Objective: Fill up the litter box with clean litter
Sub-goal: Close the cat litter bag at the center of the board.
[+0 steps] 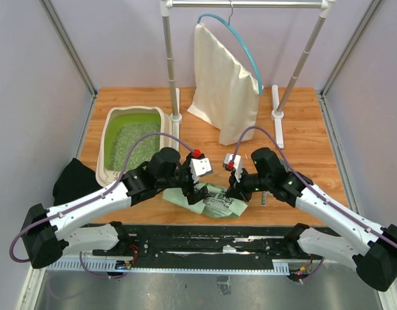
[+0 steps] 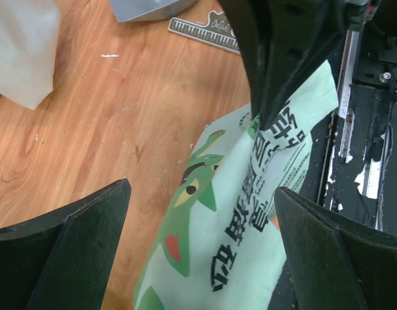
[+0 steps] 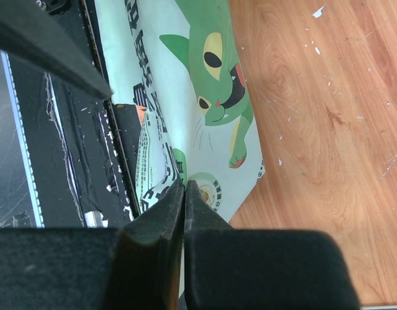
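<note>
- Left gripper (image 2: 202,189) is spread wide over the bag (image 2: 211,258), empty.
- Right gripper (image 3: 184,185) is clamped on the bag's edge.
- Chinese print (image 2: 276,148) is seen there, unreadable.

**Setting:** robot test cell, lab type.

**Evidence:**
- Pale wall panels (image 1: 30,77) in a metal frame (image 1: 68,44) on three sides.
- Wooden table (image 1: 308,129), scuffed and flecked with white specks.
- Left arm (image 1: 88,210) and right arm (image 1: 334,210) bolted to a black rail (image 1: 205,248) at the near edge, with a purple cable (image 1: 147,137) looped over each.

**Props, staged rather than domestic:**
- Litter box (image 1: 103,152) holding litter (image 1: 134,145).
- Green bag (image 1: 218,200).
- Ruler (image 2: 202,31).
- Rack (image 1: 168,58) carrying a hanger (image 1: 218,16) and a cloth bag (image 1: 221,84).
</note>
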Robot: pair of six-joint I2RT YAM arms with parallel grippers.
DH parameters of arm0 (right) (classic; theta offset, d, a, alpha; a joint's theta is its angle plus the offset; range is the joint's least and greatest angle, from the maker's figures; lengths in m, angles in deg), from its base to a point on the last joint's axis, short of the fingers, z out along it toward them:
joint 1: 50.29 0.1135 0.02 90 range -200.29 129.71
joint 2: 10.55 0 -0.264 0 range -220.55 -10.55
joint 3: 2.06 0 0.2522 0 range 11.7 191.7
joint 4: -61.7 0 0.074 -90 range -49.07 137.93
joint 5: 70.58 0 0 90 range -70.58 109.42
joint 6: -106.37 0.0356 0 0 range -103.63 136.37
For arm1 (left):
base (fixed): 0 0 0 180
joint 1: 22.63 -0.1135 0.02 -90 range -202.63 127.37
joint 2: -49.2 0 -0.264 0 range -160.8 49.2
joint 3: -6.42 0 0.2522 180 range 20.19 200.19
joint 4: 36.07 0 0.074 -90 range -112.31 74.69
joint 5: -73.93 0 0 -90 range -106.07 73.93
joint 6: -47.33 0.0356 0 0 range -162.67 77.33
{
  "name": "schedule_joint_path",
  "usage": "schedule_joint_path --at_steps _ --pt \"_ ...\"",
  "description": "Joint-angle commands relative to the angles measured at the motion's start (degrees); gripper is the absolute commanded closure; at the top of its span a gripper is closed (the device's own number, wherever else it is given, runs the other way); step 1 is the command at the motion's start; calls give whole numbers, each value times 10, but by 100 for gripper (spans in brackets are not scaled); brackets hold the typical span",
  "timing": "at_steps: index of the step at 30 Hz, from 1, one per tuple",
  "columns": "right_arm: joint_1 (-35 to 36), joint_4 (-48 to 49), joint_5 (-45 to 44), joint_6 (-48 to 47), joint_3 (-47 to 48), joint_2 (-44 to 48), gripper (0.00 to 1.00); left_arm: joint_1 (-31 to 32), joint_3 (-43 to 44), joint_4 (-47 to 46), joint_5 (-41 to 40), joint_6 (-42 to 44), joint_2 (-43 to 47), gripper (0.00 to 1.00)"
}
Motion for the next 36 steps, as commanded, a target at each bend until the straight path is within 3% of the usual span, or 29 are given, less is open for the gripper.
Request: schedule_joint_path --at_steps 1,6,11,19,27,30,32,36 --pt "1 35 13 -22 -9 20 99 -35 26 15 80 39 -34 5" --pt "1 38 10 -26 -13 24 99 -73 40 64 120 74 -64 25" --pt "1 38 5 -29 -15 28 99 -97 41 88 108 97 -66 48" --pt "1 34 -11 -31 -20 37 99 -105 41 124 63 126 -45 74" --pt "1 42 -17 -21 -21 40 98 -105 16 109 85 125 -25 82" --pt "1 73 -7 7 -22 40 88 -105 9 107 104 143 -22 91" --pt "1 114 8 39 -24 34 73 -105 9 110 117 149 -22 99" --pt "7 180 9 84 -15 7 49 -105 13 110 141 144 -25 99"
